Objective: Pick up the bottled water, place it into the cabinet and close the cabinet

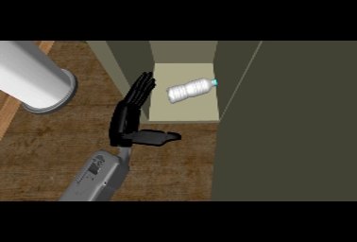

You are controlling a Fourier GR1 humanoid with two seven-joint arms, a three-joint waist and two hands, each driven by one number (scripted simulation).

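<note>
While the clear plastic water bottle with a blue cap (190,90) already lies on its side on the pale cabinet shelf (182,113), only closing seems left. Left hand (130,116) hovers by the cabinet's left wall, fingers straight, thumb out, holding nothing; right hand not in view. Risks: the dark olive cabinet door (279,123) swung hard could jolt the bottle rolling outward, or open fingers could catch the frame. Grey cylinder (35,78) sits on the wooden counter (42,156), well apart.

A dark wood-grain table (49,156) is seen across the lower left. A large grey cylinder (35,78) is located at 10 o'clock. A dark olive panel (293,123) is seen at 3 o'clock.
</note>
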